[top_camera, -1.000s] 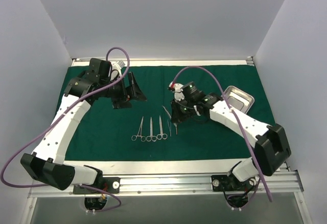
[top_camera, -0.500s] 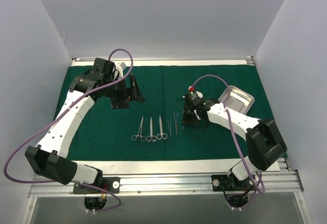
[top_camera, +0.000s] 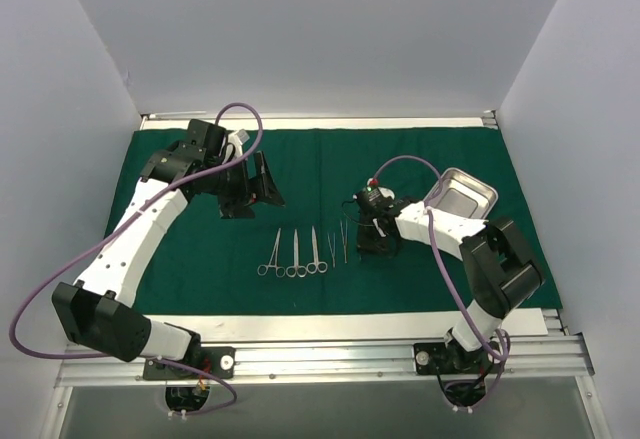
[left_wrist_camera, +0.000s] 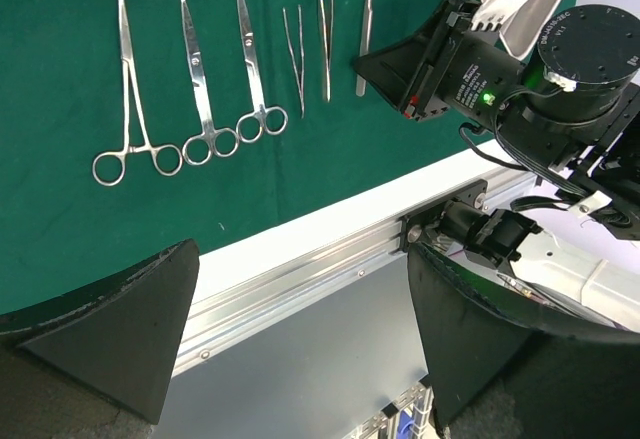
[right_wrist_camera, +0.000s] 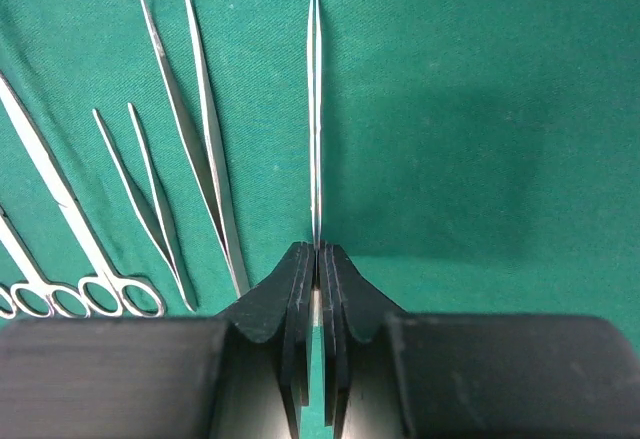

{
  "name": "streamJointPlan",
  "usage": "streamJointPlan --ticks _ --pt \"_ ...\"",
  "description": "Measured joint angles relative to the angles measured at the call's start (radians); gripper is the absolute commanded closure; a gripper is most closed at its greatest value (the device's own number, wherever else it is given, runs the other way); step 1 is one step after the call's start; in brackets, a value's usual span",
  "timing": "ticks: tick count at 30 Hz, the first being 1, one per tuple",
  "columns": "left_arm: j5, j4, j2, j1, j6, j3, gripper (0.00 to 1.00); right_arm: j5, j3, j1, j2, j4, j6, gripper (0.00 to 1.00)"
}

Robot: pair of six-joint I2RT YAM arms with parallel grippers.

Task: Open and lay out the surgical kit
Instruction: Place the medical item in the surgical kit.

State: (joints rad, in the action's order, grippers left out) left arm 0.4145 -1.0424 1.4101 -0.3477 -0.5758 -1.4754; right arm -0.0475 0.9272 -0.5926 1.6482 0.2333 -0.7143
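The dark green drape (top_camera: 200, 249) lies spread flat over the table. Three ring-handled instruments (top_camera: 295, 256) lie side by side on it, with two thin tweezers (top_camera: 338, 242) to their right. My right gripper (top_camera: 366, 240) is shut on a third thin silver forceps (right_wrist_camera: 314, 109), which points away from the jaws, low over the drape just right of the tweezers (right_wrist_camera: 205, 139). I cannot tell if it touches the cloth. My left gripper (top_camera: 250, 185) is open and empty, raised over the drape's back left. The steel tray (top_camera: 464, 196) sits on the drape at the right.
The left wrist view looks down on the instrument row (left_wrist_camera: 200, 89), the right gripper (left_wrist_camera: 400, 64) and the table's aluminium front rail (left_wrist_camera: 330, 259). White walls close in the table on three sides.
My right arm has folded in closer to its base and turned its gripper, bringing the held forceps down beside the two tweezers. My left gripper has barely moved.
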Motion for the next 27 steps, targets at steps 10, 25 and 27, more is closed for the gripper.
streamJointPlan --ticks 10,25,27 --pt "0.021 0.026 0.000 0.003 -0.016 0.036 0.06 0.031 0.016 -0.038 0.000 0.016 0.011 1.00" --pt "0.047 0.051 0.000 0.003 -0.020 0.050 0.06 0.040 0.020 -0.063 0.002 0.016 0.010 0.96" --pt "0.049 0.051 0.000 0.003 -0.020 0.050 0.06 0.040 0.017 -0.063 0.008 0.012 0.010 0.95"
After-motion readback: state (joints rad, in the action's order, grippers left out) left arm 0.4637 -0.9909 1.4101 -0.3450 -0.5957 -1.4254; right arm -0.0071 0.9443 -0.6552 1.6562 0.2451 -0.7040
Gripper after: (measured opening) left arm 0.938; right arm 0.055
